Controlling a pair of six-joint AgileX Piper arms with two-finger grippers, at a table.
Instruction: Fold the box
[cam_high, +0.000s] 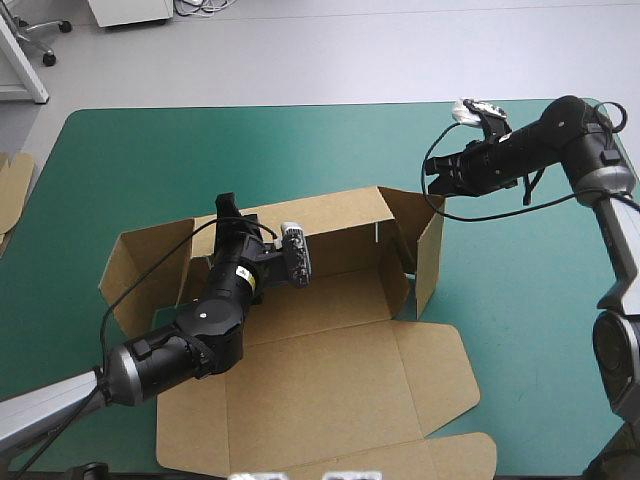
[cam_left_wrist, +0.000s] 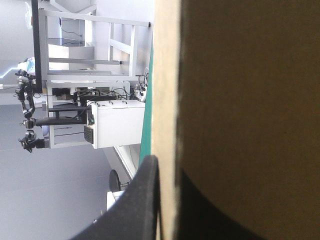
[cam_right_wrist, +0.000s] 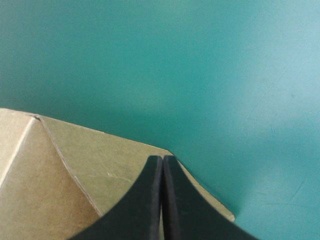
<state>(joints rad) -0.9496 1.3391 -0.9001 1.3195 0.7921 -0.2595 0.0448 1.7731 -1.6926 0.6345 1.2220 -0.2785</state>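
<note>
In the high view, the brown box (cam_high: 330, 390) sits mid-table on the teal-green cover (cam_high: 130, 160), half formed. Its far wall stands up, the end walls lean part raised, and the lid lies flat toward the near edge. The left gripper (cam_high: 228, 212) reaches across the tray floor to the top of the far wall, near that wall's left end. The right gripper (cam_high: 432, 186) hangs at the upper corner of the right end wall, touching it or just beside it; which of the two cannot be told. A spare piece of board (cam_high: 14, 180) shows at the table's left edge.

In the left wrist view, the wall's edge runs between the black fingers (cam_left_wrist: 142, 200), one on each face, so this claw is clamped on the box.

In the right wrist view, the fingers meet in one pointed arch with no board between them, so the claw is closed and empty. A corner of the box (cam_right_wrist: 100, 165) lies under and just ahead of the tips, with bare cover beyond.

Two things could likely go wrong. The left pinch sits toward one end of the wall, so a pull there could twist or crease the board, or drag the whole box across the cover. The closed right tips could slide off the corner, letting that wall fall outward rather than tuck in
</note>
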